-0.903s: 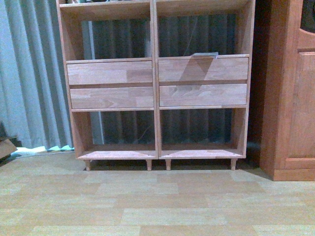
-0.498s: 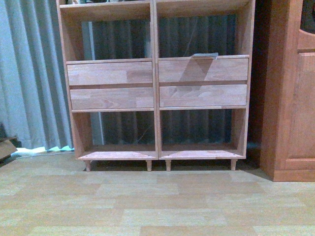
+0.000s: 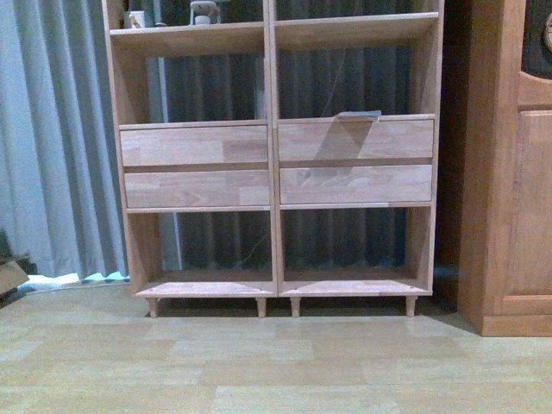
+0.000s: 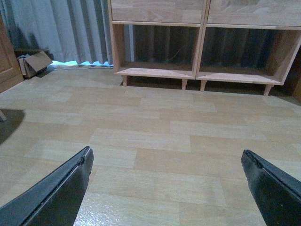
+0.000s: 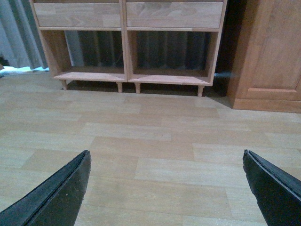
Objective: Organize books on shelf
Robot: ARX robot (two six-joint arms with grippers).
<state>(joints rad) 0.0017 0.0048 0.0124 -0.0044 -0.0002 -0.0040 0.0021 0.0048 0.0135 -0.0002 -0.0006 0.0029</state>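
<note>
The light wooden shelf (image 3: 272,164) stands straight ahead on short legs, with four plain drawer fronts (image 3: 194,146) and open bays above and below. On the board over the upper right drawer lies a thin pale flat thing (image 3: 357,114); it is too small to tell whether it is one of the books. No other book shows. My left gripper (image 4: 167,157) hangs open over bare floor, well short of the shelf (image 4: 202,47). My right gripper (image 5: 166,157) is likewise open over the floor, facing the shelf (image 5: 126,44), with nothing between its fingers.
A darker reddish-brown cabinet (image 3: 509,172) stands against the shelf's right side. A grey curtain (image 3: 52,138) hangs behind and to the left. A cardboard box (image 4: 34,62) sits on the floor at the left. Small objects (image 3: 203,12) stand on the upper left board. Wood-look floor (image 3: 276,362) stretches ahead.
The front view has shifted upward: the shelf sits lower in the picture, and the upper board with its small objects has come into sight.
</note>
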